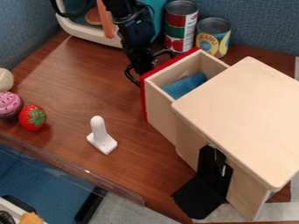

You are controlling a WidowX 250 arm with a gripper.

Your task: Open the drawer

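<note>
"Anything close by?"

"Can see a black flap (204, 192) against the side of a pale wooden box (239, 118). Over to the left, below the worktop (128, 162), can make out an orange thing (30, 218)."

"And up on top?"

"See a white peg (99, 131) left of the box, upright on a flat foot. Farther left, see a strawberry (32, 117) and, just beside, a pink-topped cupcake (8, 105). Just behind, see a pale ball (5, 79)."

"The drawer (161, 105)?"

"Find pulled out from the box's far-left side, with a red front (144, 100) and a blue thing (187, 84) inside."

"And the gripper (142, 72)?"

"Spot right by the red front, on the outer side, pointing down. Cannot tell about the jaws: maybe apart, maybe together, maybe on the front."

"Farther back?"

"Notice a tall can (181, 26) and a shorter can (213, 37) side by side, beyond the drawer. To their left, notice a teal-and-white toy (76, 28)."
</note>
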